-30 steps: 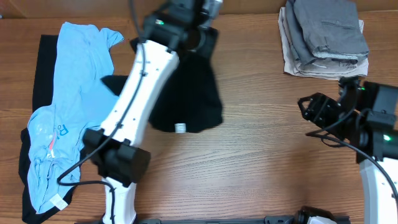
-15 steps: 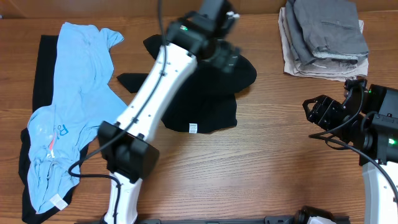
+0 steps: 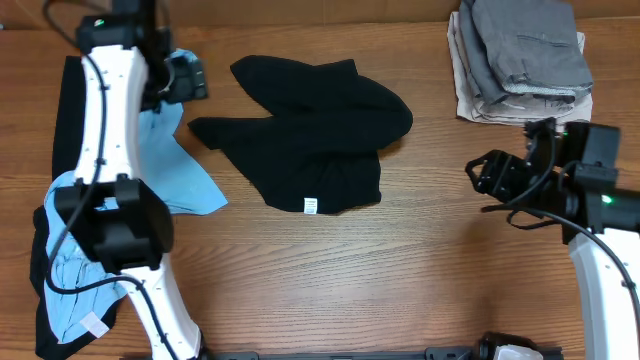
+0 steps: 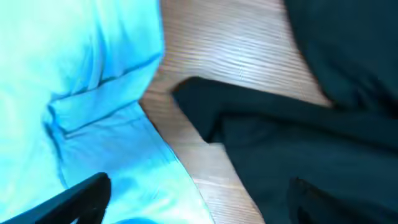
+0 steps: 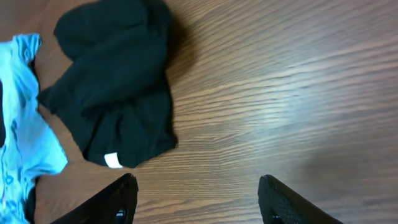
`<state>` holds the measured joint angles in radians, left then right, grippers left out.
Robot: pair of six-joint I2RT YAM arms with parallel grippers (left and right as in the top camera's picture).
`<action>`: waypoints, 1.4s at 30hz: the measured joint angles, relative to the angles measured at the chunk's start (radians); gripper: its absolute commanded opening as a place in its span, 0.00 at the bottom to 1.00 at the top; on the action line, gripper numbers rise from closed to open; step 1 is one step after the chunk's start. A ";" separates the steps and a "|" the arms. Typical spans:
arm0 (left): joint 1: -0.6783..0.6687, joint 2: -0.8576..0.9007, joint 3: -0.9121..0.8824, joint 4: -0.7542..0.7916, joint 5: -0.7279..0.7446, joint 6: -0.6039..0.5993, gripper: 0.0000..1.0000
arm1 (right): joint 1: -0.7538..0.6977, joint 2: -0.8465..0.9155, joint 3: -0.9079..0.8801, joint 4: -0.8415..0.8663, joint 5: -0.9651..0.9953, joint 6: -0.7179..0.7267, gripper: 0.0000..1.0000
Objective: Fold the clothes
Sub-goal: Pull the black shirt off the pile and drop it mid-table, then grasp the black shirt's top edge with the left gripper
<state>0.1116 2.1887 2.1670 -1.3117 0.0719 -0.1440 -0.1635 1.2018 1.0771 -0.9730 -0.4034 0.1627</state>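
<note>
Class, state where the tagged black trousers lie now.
In the overhead view, the black trousers lie crumpled at upper centre, between the light-blue T-shirt on the left and the folded grey pile upper right.

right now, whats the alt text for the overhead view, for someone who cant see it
Black trousers lie crumpled in the middle of the wooden table, white tag showing. The left gripper hovers over a light-blue T-shirt at left; the right gripper hangs open at right, near a folded grey and beige stack.

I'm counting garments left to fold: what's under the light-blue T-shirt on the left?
A black garment lies under the light-blue T-shirt, showing along its left side and lower end. The shirt hides the rest, so its type is unclear.
</note>
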 measured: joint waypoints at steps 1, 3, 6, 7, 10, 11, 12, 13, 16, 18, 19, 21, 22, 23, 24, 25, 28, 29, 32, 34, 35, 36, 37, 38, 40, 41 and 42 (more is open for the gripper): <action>0.020 0.007 -0.040 0.036 0.018 -0.005 0.88 | 0.013 0.006 0.000 0.009 0.000 -0.002 0.65; 0.043 0.023 -0.106 0.082 0.043 -0.008 0.87 | 0.036 0.013 0.000 0.018 0.000 -0.003 0.65; 0.059 0.042 -0.212 0.156 0.071 -0.011 0.87 | 0.055 0.018 0.000 0.025 -0.001 -0.006 0.66; 0.060 0.046 -0.246 0.187 0.076 -0.011 0.86 | 0.055 0.018 0.000 0.026 -0.001 -0.006 0.66; 0.058 0.049 -0.323 0.281 0.083 -0.012 0.82 | 0.055 0.019 0.000 0.028 0.000 -0.006 0.66; 0.058 0.049 -0.341 0.308 0.083 -0.013 0.82 | 0.055 0.019 0.000 0.029 0.000 -0.006 0.66; 0.058 0.049 -0.357 0.336 0.086 -0.015 0.81 | 0.055 0.019 0.000 0.029 0.000 -0.006 0.66; 0.058 0.049 -0.373 0.370 0.086 -0.015 0.80 | 0.055 0.019 0.000 0.029 0.000 -0.006 0.65; 0.058 0.049 -0.410 0.449 0.090 -0.016 0.79 | 0.055 0.019 0.000 0.030 0.000 -0.006 0.66; 0.053 0.049 -0.428 0.488 0.090 -0.016 0.79 | 0.055 0.019 0.000 0.032 0.000 -0.006 0.66; 0.051 0.049 -0.432 0.498 0.090 -0.016 0.78 | 0.055 0.019 0.000 0.036 0.000 -0.006 0.66; 0.041 0.050 -0.441 0.528 0.090 -0.016 0.77 | 0.055 0.019 0.000 0.041 0.000 -0.006 0.65; 0.034 0.050 -0.444 0.542 0.090 -0.018 0.76 | 0.055 0.019 0.000 0.040 0.000 -0.006 0.66; 0.026 0.050 -0.446 0.552 0.090 -0.019 0.74 | 0.055 0.019 0.000 0.041 0.000 -0.006 0.66; 0.018 0.050 -0.447 0.562 0.090 -0.020 0.73 | 0.055 0.019 0.000 0.042 0.000 -0.006 0.65; 0.009 0.050 -0.450 0.572 0.090 -0.021 0.69 | 0.055 0.019 0.000 0.042 0.000 -0.006 0.65; -0.020 0.050 -0.453 0.586 0.089 -0.027 0.61 | 0.055 0.019 0.000 0.046 0.000 -0.006 0.65; -0.029 0.050 -0.454 0.587 0.086 -0.031 0.61 | 0.055 0.019 0.000 0.045 0.000 -0.006 0.65; -0.049 0.050 -0.455 0.586 0.062 -0.034 0.61 | 0.055 0.019 0.000 0.045 0.000 -0.006 0.65; -0.060 0.050 -0.455 0.582 0.043 -0.034 0.61 | 0.055 0.019 0.000 0.045 0.000 -0.006 0.65; -0.062 0.050 -0.458 0.581 0.039 -0.034 0.61 | 0.055 0.019 0.000 0.045 0.000 -0.006 0.65; -0.063 0.050 -0.460 0.580 0.031 -0.034 0.61 | 0.055 0.019 0.000 0.045 0.000 -0.007 0.65; -0.063 0.050 -0.463 0.579 0.024 -0.034 0.61 | 0.055 0.019 0.000 0.045 0.000 -0.006 0.65; -0.062 0.050 -0.468 0.578 0.018 -0.034 0.61 | 0.055 0.019 0.000 0.045 0.000 -0.006 0.65; -0.059 0.050 -0.476 0.578 0.007 -0.035 0.60 | 0.055 0.019 0.000 0.045 0.000 -0.006 0.65; -0.058 0.050 -0.480 0.578 0.003 -0.035 0.58 | 0.055 0.019 0.000 0.045 0.000 -0.006 0.65; -0.058 0.050 -0.483 0.579 -0.001 -0.037 0.56 | 0.055 0.019 0.000 0.045 0.000 -0.006 0.65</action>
<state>0.0540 2.2383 1.6840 -0.7322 0.0708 -0.1806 -0.1085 1.2205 1.0771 -0.9279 -0.4034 0.1566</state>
